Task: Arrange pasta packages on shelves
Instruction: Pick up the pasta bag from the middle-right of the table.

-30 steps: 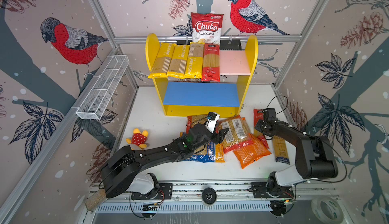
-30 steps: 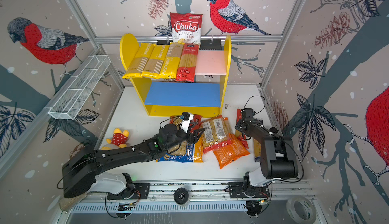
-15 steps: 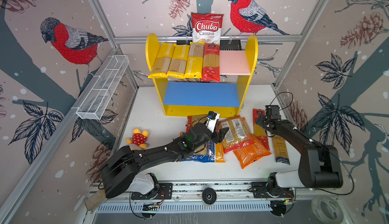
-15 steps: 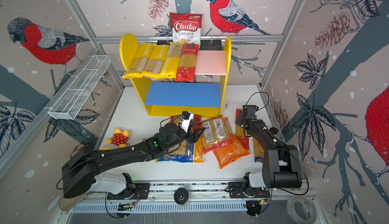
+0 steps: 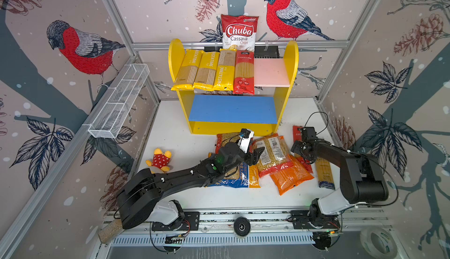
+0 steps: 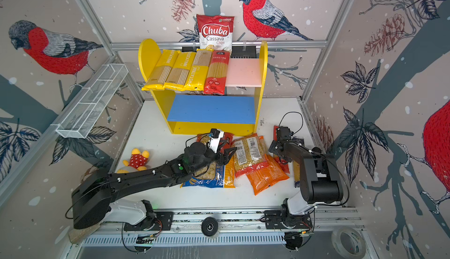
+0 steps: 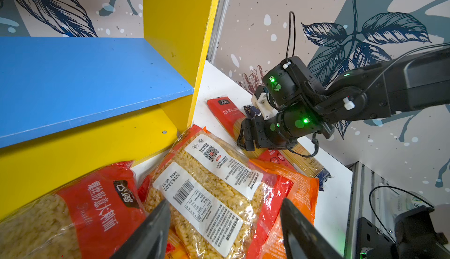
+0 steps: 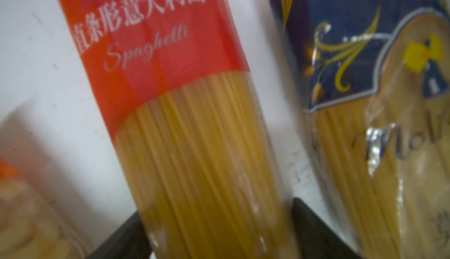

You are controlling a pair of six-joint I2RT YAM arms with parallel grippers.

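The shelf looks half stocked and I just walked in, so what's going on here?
Four long pasta packs lie on the shelf's pink board; the blue board is bare. The right gripper has its jaws on either side of a red spaghetti pack on the table. The left gripper hovers open over the short-pasta bags.

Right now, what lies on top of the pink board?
Three yellow packs and one red pack lie side by side on the pink board; the board beneath them is hidden.
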